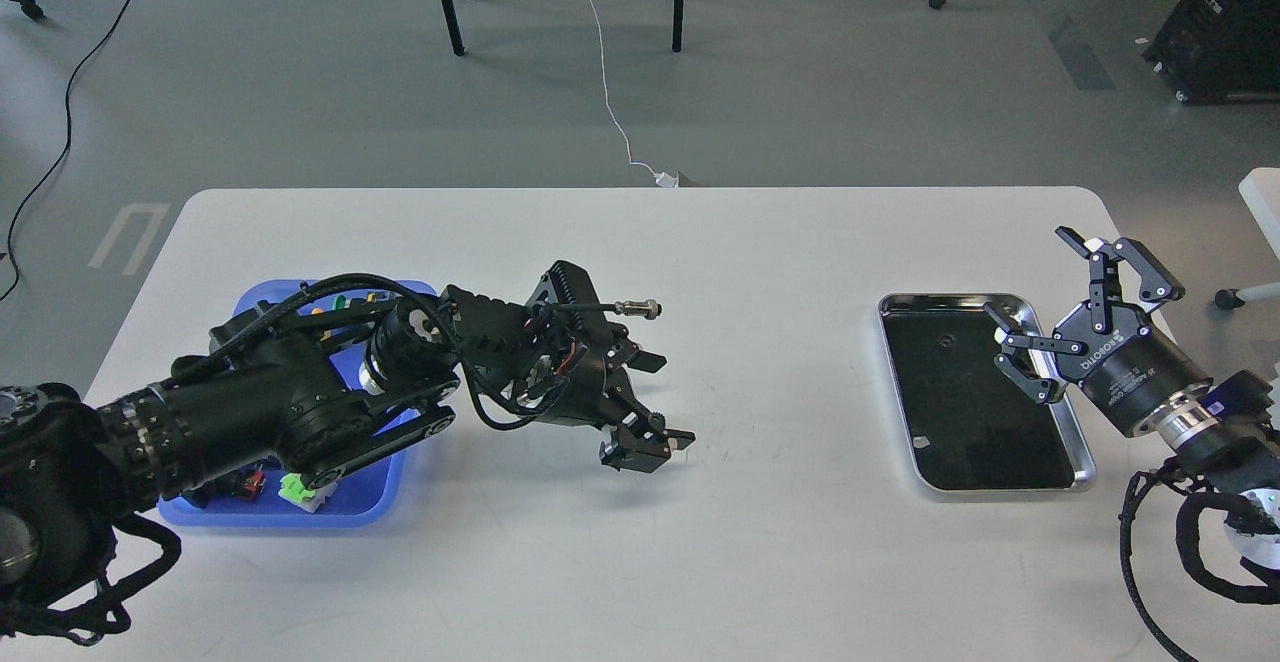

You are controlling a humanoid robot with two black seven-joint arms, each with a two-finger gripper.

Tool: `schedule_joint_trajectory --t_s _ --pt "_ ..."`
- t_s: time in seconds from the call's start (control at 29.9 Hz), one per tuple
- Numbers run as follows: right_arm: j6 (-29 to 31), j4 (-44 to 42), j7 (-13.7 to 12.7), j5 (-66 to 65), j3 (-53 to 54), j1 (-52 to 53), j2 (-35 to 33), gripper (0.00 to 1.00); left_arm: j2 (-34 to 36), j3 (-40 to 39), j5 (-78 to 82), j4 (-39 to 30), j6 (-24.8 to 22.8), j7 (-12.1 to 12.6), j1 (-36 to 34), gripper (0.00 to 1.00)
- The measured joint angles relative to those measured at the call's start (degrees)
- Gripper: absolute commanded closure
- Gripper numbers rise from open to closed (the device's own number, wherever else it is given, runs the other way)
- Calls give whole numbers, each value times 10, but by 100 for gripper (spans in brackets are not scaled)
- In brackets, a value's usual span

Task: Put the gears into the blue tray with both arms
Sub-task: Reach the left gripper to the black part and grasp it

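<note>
A grey floor with cables and chair legs lies behind the white table (640, 562) in front of you. The blue tray (370, 502) sits at your left, mostly hidden under the left arm (260, 412), with coloured switches (295, 487) showing in it. The left pincer (655, 407) hangs over bare table just right of the tray; its fingers stand apart with nothing visible between them. The right pincer (1040, 307) hovers wide open over the right rim of the metal tray (985, 487), where one small dark gear (941, 344) may lie near the top, though it is too faint to be sure. You look to be between picks, so the next move likely calls for moving the left pincer. Mind the metal rim; the middle of the table gives you plenty of free room.
</note>
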Motion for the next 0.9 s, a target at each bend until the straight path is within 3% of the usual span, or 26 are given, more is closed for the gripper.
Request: schedule_joint_trajectory --t_s 0.23,0.53,0.57,0.67,0.8,0.9 --pt "0 0 0 -2 0 0 0 2 -19 17 0 45 7 0 0 16" --pt "0 -7 0 -3 -2 0 -1 2 -29 31 0 70 18 0 4 36" --pt "0 -7 0 -3 -2 0 -1 2 -29 31 0 70 19 0 4 42" --pt "0 -8 0 -3 -3 -1 0 1 -29 32 0 70 23 0 6 76" --pt "0 -8 0 -3 -4 -1 0 2 -27 33 0 71 34 0 11 86" --pt "0 -8 0 -4 -4 -1 0 2 -26 33 0 71 42 0 12 87"
